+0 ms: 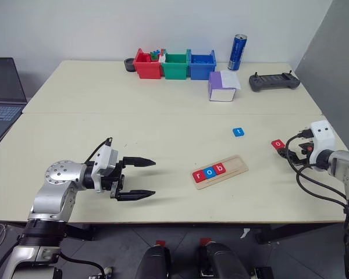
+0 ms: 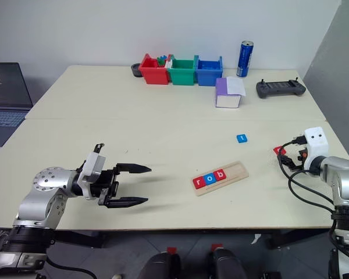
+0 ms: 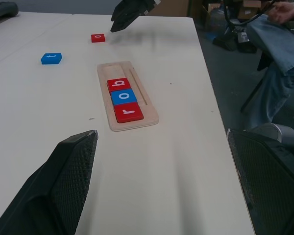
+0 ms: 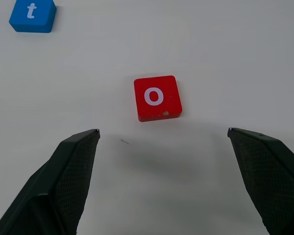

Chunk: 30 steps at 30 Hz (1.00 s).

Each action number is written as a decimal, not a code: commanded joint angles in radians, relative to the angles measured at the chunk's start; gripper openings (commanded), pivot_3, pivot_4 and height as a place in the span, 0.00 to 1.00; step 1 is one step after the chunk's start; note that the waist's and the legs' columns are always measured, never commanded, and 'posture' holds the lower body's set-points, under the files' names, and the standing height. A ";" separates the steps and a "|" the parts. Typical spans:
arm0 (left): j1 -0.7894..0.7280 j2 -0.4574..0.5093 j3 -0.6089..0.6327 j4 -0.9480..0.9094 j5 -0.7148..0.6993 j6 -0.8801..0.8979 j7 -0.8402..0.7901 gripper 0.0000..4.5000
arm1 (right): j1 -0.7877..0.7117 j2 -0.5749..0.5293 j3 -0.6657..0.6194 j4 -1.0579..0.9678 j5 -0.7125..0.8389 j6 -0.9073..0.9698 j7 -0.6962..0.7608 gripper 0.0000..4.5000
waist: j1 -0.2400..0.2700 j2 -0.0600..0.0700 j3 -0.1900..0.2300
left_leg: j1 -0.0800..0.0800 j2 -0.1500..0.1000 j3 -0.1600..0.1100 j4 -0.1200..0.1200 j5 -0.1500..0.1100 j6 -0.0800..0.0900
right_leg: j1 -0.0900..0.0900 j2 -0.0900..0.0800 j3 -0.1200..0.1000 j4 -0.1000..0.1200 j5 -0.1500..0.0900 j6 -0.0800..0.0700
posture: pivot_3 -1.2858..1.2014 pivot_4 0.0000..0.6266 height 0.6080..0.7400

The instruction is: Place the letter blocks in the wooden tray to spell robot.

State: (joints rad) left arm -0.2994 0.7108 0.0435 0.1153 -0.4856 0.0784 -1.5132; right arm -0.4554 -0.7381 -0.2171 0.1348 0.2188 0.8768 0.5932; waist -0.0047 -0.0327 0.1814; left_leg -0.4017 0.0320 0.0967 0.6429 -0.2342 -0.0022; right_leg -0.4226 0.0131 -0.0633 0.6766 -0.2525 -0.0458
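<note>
Lying flat on the bench just ahead of the right gripper point(image 4: 161, 181), between its wide-open, empty jaws, the red o block point(image 4: 156, 97) looks light, stiff and low, best pinched across two opposite side edges.

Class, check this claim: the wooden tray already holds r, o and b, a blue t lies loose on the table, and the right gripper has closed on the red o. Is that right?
Not quite. The right gripper has not closed on the red o: the right wrist view shows its fingers wide apart and the block lying free on the table ahead of them. The rest holds: the wooden tray carries r, o, b, and the blue t lies loose.
</note>
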 commanded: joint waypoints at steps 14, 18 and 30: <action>-0.006 0.007 0.010 -0.029 -0.009 -0.003 0.005 1.00 | -0.231 -0.015 0.099 0.498 -0.060 -0.387 0.153 0.99 | -0.002 0.000 0.000 | 0.000 0.000 0.000 0.000 0.000 0.000 | 0.000 0.000 0.000 0.000 0.000 0.000 | 0.52 0.24 1.00; -0.004 0.009 0.014 -0.035 -0.010 -0.001 0.009 1.00 | -0.320 0.007 0.127 0.705 -0.094 -0.506 0.185 0.99 | -0.003 0.000 0.000 | 0.000 0.000 0.000 0.000 0.000 0.000 | 0.000 0.000 0.000 0.000 0.000 0.000 | 0.52 0.24 1.00; 0.025 0.031 0.036 -0.059 -0.022 0.003 0.026 1.00 | -0.362 0.047 0.138 0.905 -0.130 -0.600 0.211 0.70 | -0.005 0.000 0.000 | 0.001 0.000 0.000 0.001 0.000 0.000 | 0.001 0.000 0.001 0.001 0.000 0.000 | 0.52 0.24 1.00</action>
State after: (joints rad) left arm -0.2774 0.7252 0.0487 0.0860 -0.4884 0.0827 -1.4927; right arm -0.8229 -0.6957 -0.0780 1.0263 0.0935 0.2702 0.7894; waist -0.0092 -0.0329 0.1813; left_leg -0.4005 0.0320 0.0971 0.6436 -0.2341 -0.0024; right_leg -0.4214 0.0132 -0.0626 0.6776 -0.2525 -0.0459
